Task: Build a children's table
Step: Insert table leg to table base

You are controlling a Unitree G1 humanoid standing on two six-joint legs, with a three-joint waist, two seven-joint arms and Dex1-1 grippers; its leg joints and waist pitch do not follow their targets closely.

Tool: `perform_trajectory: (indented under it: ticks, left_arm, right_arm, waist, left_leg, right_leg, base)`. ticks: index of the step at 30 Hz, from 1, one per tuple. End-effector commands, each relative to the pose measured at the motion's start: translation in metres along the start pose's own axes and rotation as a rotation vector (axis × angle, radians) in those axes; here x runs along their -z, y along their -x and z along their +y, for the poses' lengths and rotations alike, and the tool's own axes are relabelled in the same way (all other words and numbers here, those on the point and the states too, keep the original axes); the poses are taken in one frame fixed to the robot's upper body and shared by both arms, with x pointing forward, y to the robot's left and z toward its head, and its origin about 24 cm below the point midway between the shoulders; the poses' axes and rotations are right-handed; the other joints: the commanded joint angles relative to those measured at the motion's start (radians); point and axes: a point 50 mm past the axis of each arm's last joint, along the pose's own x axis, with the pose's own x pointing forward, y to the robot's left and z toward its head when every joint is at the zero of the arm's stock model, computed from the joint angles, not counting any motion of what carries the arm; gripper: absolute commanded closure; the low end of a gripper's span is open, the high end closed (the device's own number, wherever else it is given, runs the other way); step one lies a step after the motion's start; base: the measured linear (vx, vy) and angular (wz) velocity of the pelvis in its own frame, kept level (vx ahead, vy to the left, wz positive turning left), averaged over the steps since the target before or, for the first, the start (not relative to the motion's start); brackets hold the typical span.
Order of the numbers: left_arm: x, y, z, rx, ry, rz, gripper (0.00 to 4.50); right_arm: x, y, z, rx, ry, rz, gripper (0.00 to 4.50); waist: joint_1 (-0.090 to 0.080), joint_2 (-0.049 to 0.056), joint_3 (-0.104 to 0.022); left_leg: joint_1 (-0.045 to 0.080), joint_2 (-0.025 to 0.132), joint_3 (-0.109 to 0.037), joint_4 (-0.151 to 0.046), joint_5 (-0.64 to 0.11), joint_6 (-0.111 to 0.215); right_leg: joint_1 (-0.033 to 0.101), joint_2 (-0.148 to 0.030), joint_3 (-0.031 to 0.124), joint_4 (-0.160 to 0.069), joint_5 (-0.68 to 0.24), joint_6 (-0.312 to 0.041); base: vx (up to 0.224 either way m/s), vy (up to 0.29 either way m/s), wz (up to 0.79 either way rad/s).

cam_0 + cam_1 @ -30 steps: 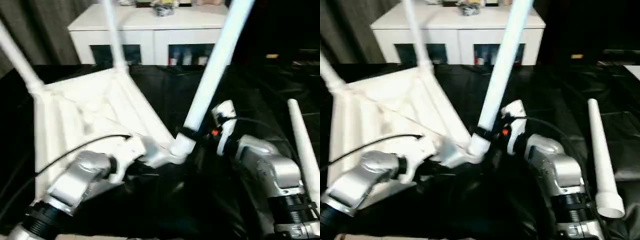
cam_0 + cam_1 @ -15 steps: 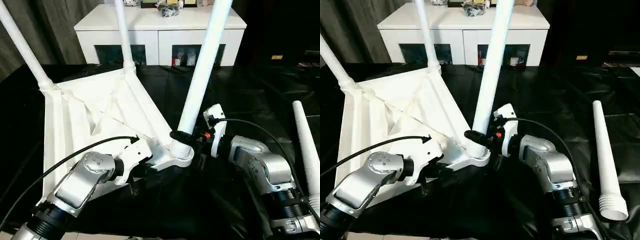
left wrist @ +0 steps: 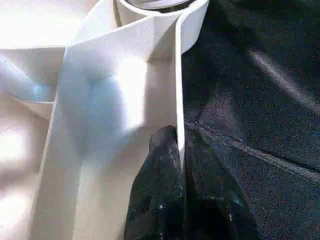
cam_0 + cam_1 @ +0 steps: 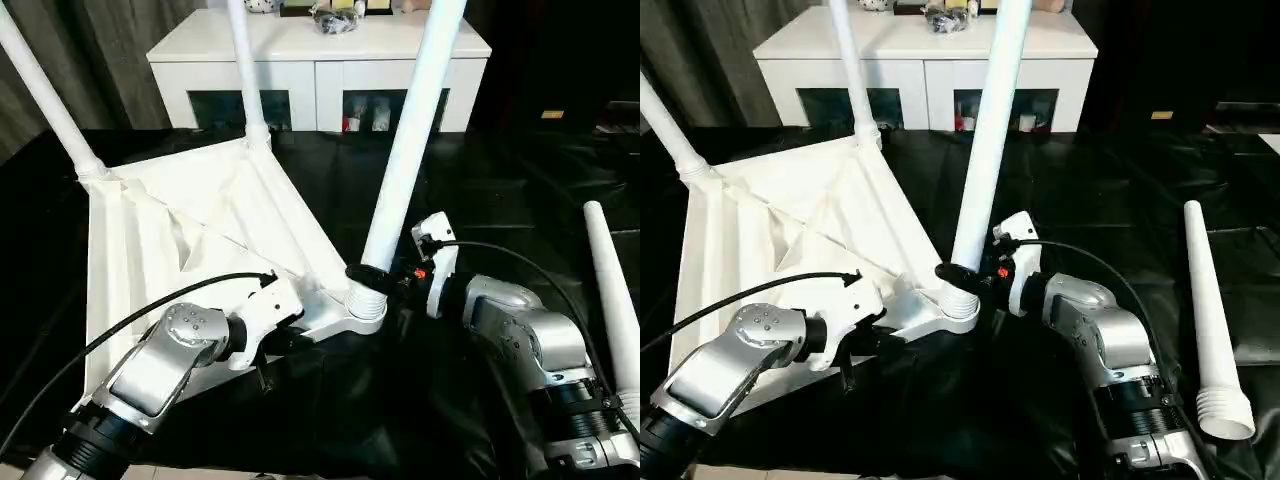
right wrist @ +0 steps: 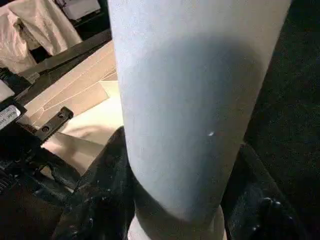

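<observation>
Meanwhile I had the children's table (image 4: 190, 225) lying upside down on the black-draped bench (image 4: 500, 200), my left claw (image 3: 180, 150) pinching its rim and my right claw (image 5: 175, 200) clamped round the near leg (image 4: 405, 170). Beside my right forearm lay a loose leg (image 4: 1208, 320); behind stood a white cabinet (image 4: 320, 70).

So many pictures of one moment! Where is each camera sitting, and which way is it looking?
Left eye and right eye views: on the head, looking forward and down over both silver forearms at the upside-down tabletop, a loose leg on the right, a cabinet behind.
Left wrist view: on the left arm, looking along the left gripper pinching the tabletop's rim.
Right wrist view: on the right arm, its right gripper around the near leg.
Shared: all show that corner of the table.
</observation>
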Motion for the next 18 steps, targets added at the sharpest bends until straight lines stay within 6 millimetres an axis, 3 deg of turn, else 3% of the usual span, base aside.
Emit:
perform_trajectory:
  ticks: [1,10,14,15,16,17,18]
  left_arm:
    - [-0.002,-0.001,-0.001,0.033,-0.011,-0.017,4.5]
    - [-0.005,-0.001,0.003,0.005,-0.012,-0.033,4.5]
    - [-0.006,0.0,0.006,-0.017,-0.009,-0.037,4.5]
    - [-0.005,0.0,0.006,-0.02,-0.009,-0.036,4.5]
    - [-0.005,0.0,0.007,-0.02,-0.009,-0.036,4.5]
    - [-0.006,0.001,0.008,-0.023,-0.009,-0.036,4.5]
    - [-0.006,0.001,0.008,-0.025,-0.009,-0.036,4.5]
  right_arm:
    - [0.014,0.006,-0.004,0.032,-0.025,0.06,2.62]
    - [0.026,0.005,-0.004,0.073,-0.07,0.022,2.62]
    - [0.037,0.009,-0.003,0.119,-0.086,-0.003,2.62]
    - [0.039,0.01,-0.002,0.129,-0.091,-0.008,2.62]
    - [0.04,0.01,-0.002,0.133,-0.092,-0.01,2.62]
    - [0.042,0.011,-0.001,0.148,-0.097,-0.021,2.62]
    - [0.043,0.012,-0.001,0.155,-0.096,-0.028,2.62]
  waist:
    - [-0.006,-0.005,-0.054]
    - [-0.006,-0.003,-0.052]
    - [-0.005,0.004,-0.05]
    - [-0.006,0.019,-0.05]
    - [-0.007,0.013,-0.049]
    - [-0.006,0.02,-0.05]
    - [-0.007,0.017,-0.049]
  left_leg:
    - [0.022,0.071,-0.029,-0.095,-0.247,-0.014]
    - [0.022,0.071,-0.029,-0.098,-0.267,-0.018]
    - [0.024,0.072,-0.032,-0.103,-0.312,-0.033]
    - [0.024,0.071,-0.034,-0.104,-0.325,-0.04]
    - [0.025,0.071,-0.033,-0.105,-0.332,-0.041]
    - [0.024,0.071,-0.036,-0.106,-0.341,-0.044]
    - [0.026,0.071,-0.034,-0.106,-0.348,-0.044]
  right_leg:
    - [0.026,-0.066,0.043,-0.085,-0.128,-0.237]
    - [0.025,-0.068,0.044,-0.089,-0.153,-0.231]
    - [0.021,-0.068,0.045,-0.095,-0.201,-0.212]
    - [0.021,-0.068,0.044,-0.095,-0.209,-0.208]
    - [0.021,-0.068,0.044,-0.099,-0.214,-0.204]
    - [0.021,-0.069,0.045,-0.098,-0.224,-0.199]
    - [0.019,-0.068,0.045,-0.101,-0.231,-0.196]
  base:
    - [0.0,0.0,0.0]
    - [0.0,0.0,0.0]
    - [0.0,0.0,0.0]
    - [0.0,0.0,0.0]
    - [0.0,0.0,0.0]
    - [0.0,0.0,0.0]
    - [0.0,0.0,0.0]
